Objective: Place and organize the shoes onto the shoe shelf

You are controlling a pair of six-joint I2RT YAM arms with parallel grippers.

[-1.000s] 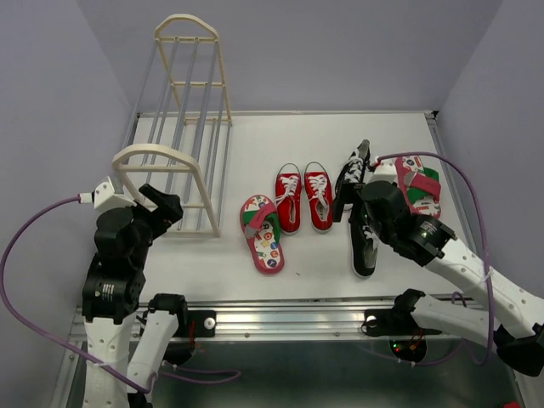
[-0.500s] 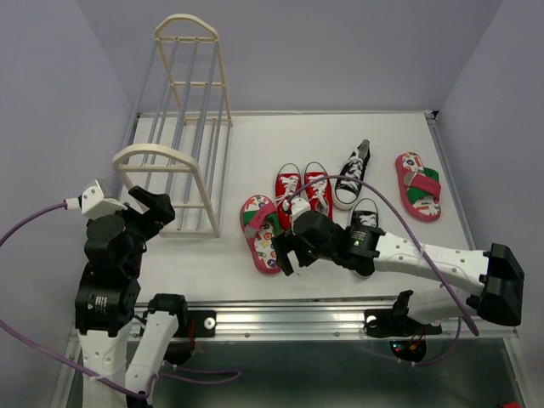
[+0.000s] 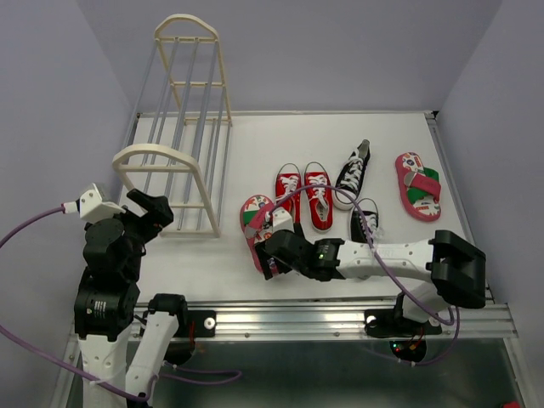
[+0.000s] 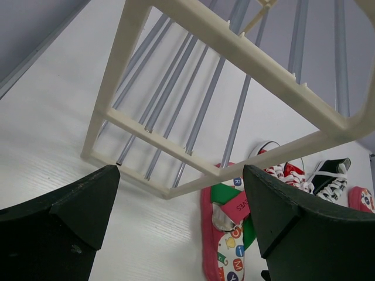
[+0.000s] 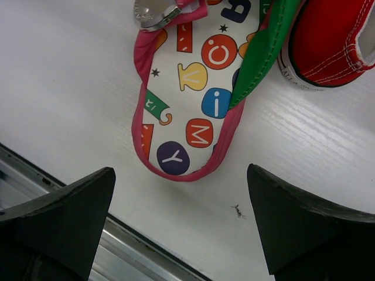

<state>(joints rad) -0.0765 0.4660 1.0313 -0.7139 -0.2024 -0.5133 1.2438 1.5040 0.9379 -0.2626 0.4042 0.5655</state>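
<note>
The cream shoe shelf (image 3: 183,127) stands at the table's left, and its frame and grey rails fill the left wrist view (image 4: 234,52). Two red sneakers (image 3: 304,197) sit side by side at mid-table. Two black sneakers (image 3: 353,170) lie to their right. One flip-flop (image 3: 418,185) lies at the far right, the other (image 3: 255,219) left of the red sneakers. My right gripper (image 3: 270,257) is open over this flip-flop's heel (image 5: 193,88), a finger on either side and empty (image 5: 180,170). My left gripper (image 3: 151,208) is open and empty beside the shelf's near end frame (image 4: 181,170).
A metal rail (image 3: 340,319) runs along the table's near edge, just behind my right gripper (image 5: 58,193). A red sneaker's heel (image 5: 334,41) lies close to the right of the flip-flop. Purple walls close in both sides.
My right arm has swung left from the black sneakers to the left flip-flop's heel, with its gripper open. My left gripper has shifted slightly by the shelf.
</note>
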